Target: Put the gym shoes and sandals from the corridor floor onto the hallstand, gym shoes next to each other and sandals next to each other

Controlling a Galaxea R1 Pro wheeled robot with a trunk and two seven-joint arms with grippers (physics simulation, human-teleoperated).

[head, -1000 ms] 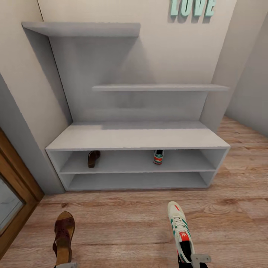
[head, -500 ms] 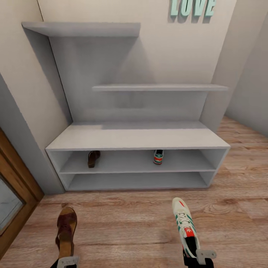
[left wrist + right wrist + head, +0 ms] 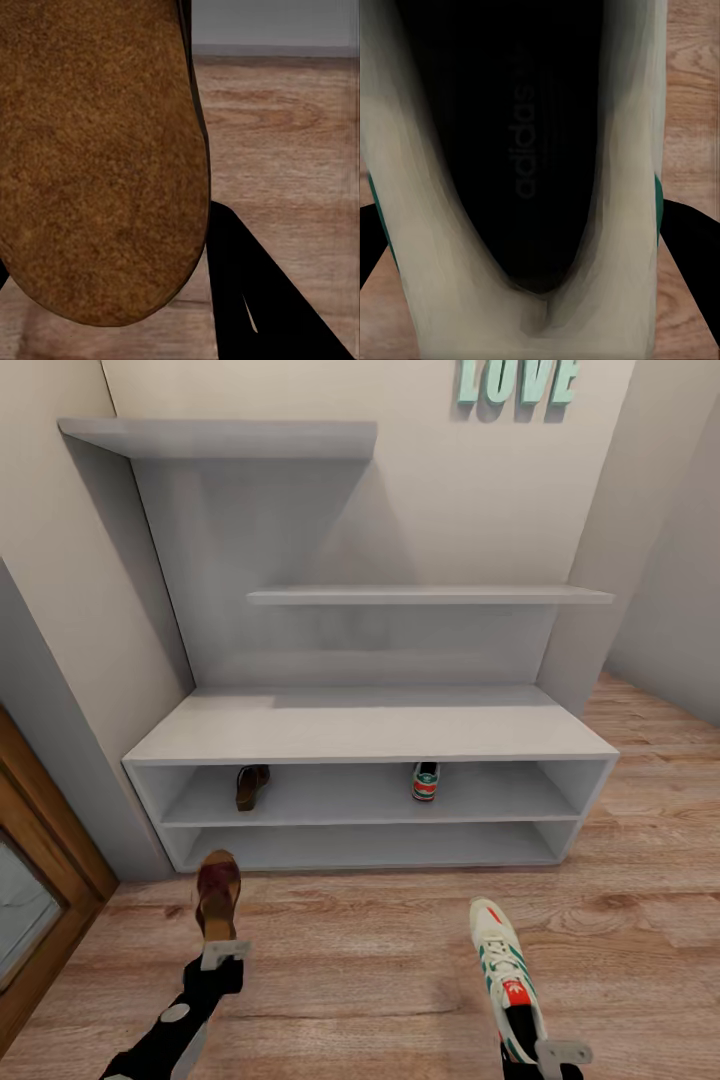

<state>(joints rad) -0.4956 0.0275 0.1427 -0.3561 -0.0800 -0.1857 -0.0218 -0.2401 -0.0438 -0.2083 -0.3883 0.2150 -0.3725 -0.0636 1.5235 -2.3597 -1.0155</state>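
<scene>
A pale grey rack (image 3: 370, 730) with smooth flat boards stands against the wall under teal letters (image 3: 517, 380), on the grainy wood-plank floor (image 3: 380, 970). Its upper tier holds a brown sandal (image 3: 250, 785) and a white, green-striped gym shoe (image 3: 426, 781), well apart. The right gripper (image 3: 550, 1055) clamps the heel of a second gym shoe (image 3: 508, 975), long axis toward the rack, toe forward. The left gripper (image 3: 222, 952) grips another sandal (image 3: 217, 892) by its tan heel, toe toward the rack, suede-like sole (image 3: 101, 157) facing the wrist camera.
</scene>
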